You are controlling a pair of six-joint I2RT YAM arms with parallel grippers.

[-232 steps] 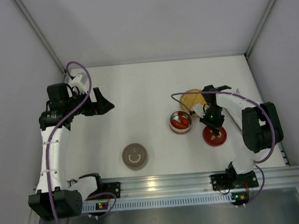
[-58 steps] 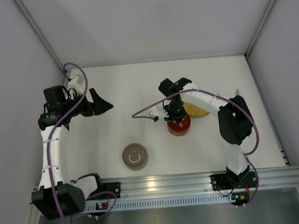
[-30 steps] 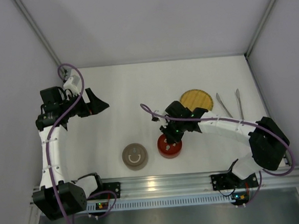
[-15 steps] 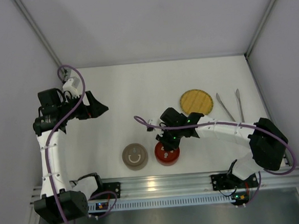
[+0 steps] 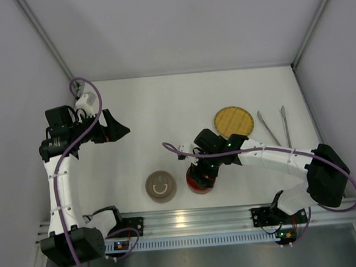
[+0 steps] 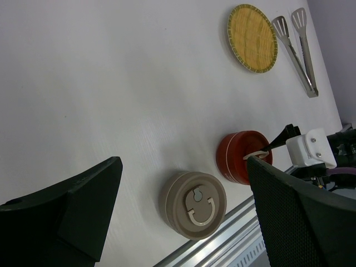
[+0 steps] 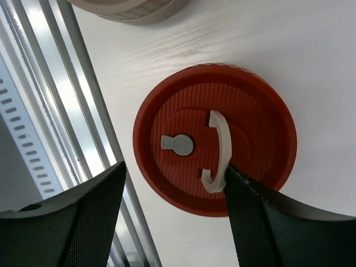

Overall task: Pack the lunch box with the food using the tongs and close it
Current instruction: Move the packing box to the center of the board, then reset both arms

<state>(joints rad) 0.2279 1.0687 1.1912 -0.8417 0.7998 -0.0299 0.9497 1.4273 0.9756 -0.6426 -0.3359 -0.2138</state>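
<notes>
Red lunch box [image 7: 256, 139], lid on, lies directly below the right fingers [image 7: 83, 222], which stand released, its pale handle [image 7: 221, 146] just inside one tip. At the left wrist, the left fingers [image 6: 67, 217] are spread wide on nothing; a tan tin [image 6: 192, 206] shows between them, the tongs [image 6: 295, 55] far beyond beside a yellow plate [image 6: 251, 38]. From above, everything rests on the bench [image 5: 164, 104], tongs well apart from both pairs of fingers.

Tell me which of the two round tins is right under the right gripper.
The red tin with the pale loop handle on its lid; the right gripper hangs over it. The tan tin stands apart to its left.
</notes>
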